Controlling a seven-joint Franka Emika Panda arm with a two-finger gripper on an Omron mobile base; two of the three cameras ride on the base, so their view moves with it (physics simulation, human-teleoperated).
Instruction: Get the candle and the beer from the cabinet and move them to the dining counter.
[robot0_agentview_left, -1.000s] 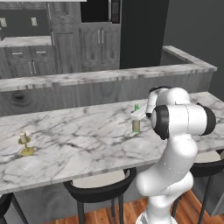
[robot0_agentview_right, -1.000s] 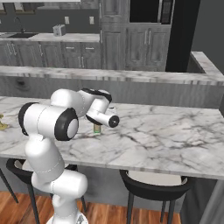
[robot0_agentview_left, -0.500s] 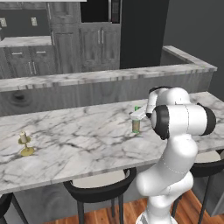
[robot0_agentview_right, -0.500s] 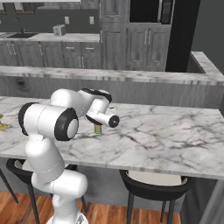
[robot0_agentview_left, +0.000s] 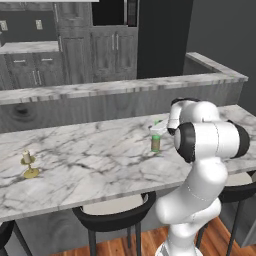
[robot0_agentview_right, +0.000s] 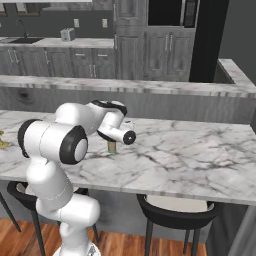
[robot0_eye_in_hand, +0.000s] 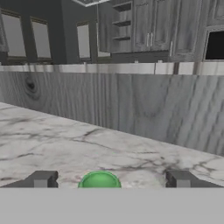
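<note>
The beer (robot0_agentview_left: 156, 143), a small green bottle with a pale label, stands upright on the dining counter (robot0_agentview_left: 90, 160), right of its middle. My gripper (robot0_agentview_left: 158, 129) hangs at the bottle's top, open, with one finger on each side. In the hand view the green cap (robot0_eye_in_hand: 99, 180) sits between the spread fingertips (robot0_eye_in_hand: 43, 179), nearer the left one, and touches neither. From the right base view the beer (robot0_agentview_right: 112, 146) shows just below my hand. The candle (robot0_agentview_left: 29, 164), cream on a brass holder, stands far left on the same counter. The grey cabinet (robot0_agentview_left: 115, 50) is at the back wall.
A raised grey wood-panel ledge with a marble top (robot0_agentview_left: 120, 87) runs close behind the counter. Black stools (robot0_agentview_left: 115, 212) are tucked under the counter's near edge. A worktop with a toaster (robot0_agentview_right: 66, 34) lies far back left.
The fingers have spread apart from the beer, which stays upright on the counter. The arm has shifted slightly; the candle has not shifted.
</note>
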